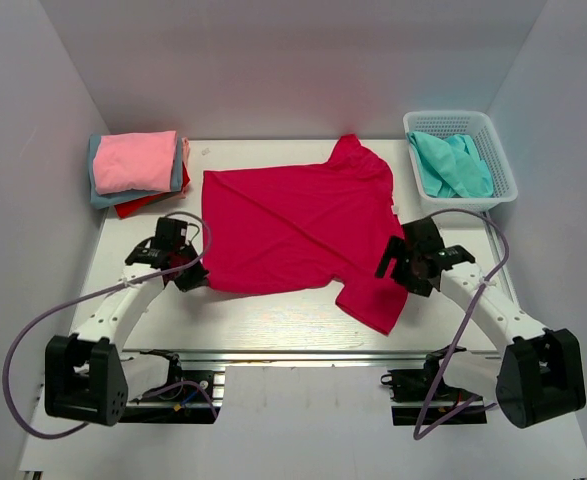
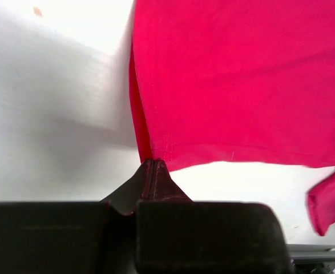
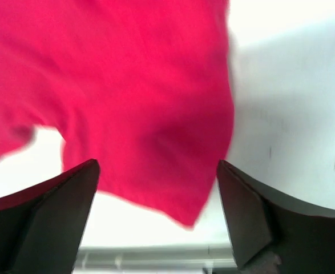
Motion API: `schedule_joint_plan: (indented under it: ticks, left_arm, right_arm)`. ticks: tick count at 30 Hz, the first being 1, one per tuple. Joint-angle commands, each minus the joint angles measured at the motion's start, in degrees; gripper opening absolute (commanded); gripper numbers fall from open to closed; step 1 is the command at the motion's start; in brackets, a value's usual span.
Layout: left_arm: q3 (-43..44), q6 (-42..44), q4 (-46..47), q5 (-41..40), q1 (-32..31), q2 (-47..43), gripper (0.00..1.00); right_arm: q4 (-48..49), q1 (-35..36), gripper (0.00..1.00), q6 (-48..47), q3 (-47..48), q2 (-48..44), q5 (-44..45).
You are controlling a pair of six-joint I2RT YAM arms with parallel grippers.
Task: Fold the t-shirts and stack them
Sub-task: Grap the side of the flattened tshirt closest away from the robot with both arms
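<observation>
White table [image 1: 273,322] bears crimson t-shirt [image 1: 293,225], left pincer [image 2: 154,168] clamping its corner, right pincer [image 3: 156,165] apart.

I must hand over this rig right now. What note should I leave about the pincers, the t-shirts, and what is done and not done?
Left pincer: shut on the crimson t-shirt at its near left corner.
Right pincer: open, over its near sleeve, holding nothing.
The shirt lies spread on the table, unfolded.
Done: pink t-shirt, grey-blue t-shirt and red t-shirt folded, stacked far left.
Left to do: fold the crimson one, then the teal t-shirt lying in the basket; stack both.
</observation>
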Motion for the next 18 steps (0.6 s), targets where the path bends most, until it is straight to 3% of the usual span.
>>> schedule_joint_plan:
  ticks: [1, 12, 16, 18]
  left_arm:
    - [3.1, 1.0, -4.8, -4.8, -0.2, -3.6, 0.0]
    - [1.4, 1.0, -3.5, -4.0, 0.5, -4.9, 0.0]
    - [1.4, 1.5, -3.5, -3.4, 0.5, -5.4, 0.0]
    - [1.4, 1.5, -3.5, -3.4, 0.5, -5.4, 0.0]
  right_arm:
    - [-10.9, 0.7, 0.87, 4.8, -0.8, -0.6, -2.7]
    - [-9.3, 3.2, 0.69, 2.0, -5.5, 6.8, -14.7]
    - [-8.9, 3.9, 0.69, 1.4, -7.3, 9.9, -17.2]
    - [-7.2, 4.0, 0.63, 1.2, -7.9, 11.7, -17.9]
